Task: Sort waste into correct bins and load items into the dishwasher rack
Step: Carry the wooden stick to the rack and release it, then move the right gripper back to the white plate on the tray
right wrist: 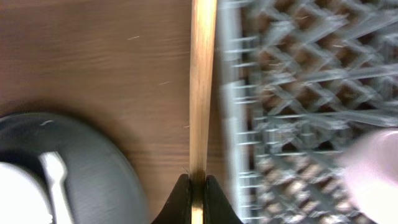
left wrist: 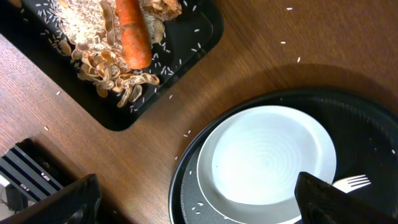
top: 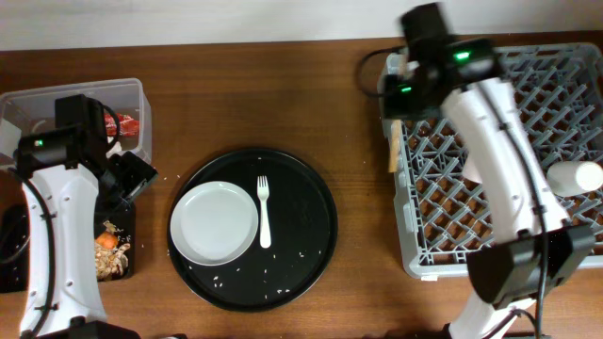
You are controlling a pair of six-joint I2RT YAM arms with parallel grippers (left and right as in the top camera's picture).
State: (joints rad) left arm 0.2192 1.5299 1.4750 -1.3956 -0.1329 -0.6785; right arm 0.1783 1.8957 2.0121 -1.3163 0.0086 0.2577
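My left gripper is open and empty, above the table to the left of the round black tray. That tray holds a white plate and a white fork. A flat black tray holds rice, brown scraps and an orange carrot. A clear tub holds a red-and-white wrapper. My right gripper is shut on a thin tan strip, seen edge-on at the left edge of the grey rack. A cream cup lies in the rack.
Loose rice grains lie scattered on the round tray and on the table by the flat tray. The right arm stretches over the rack's left half. A dark ribbed object sits at the front edge of the table.
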